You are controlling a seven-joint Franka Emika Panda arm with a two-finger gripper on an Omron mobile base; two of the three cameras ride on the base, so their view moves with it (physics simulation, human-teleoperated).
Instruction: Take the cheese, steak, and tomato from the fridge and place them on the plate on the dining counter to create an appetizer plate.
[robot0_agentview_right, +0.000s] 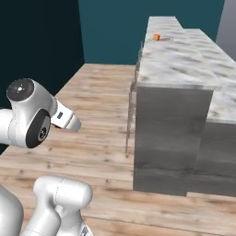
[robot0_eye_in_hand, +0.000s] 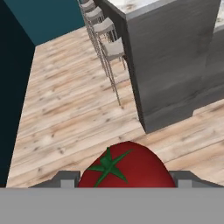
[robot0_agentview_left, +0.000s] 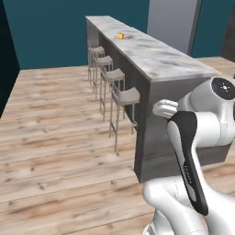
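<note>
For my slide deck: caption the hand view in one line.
Gripper holding a red tomato above the wooden floor, facing the grey end of the dining counter and its stools.

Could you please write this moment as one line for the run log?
phase: carrying | gripper: shut on tomato | cheese: on dining counter, far end | stools: along counter's left side
</note>
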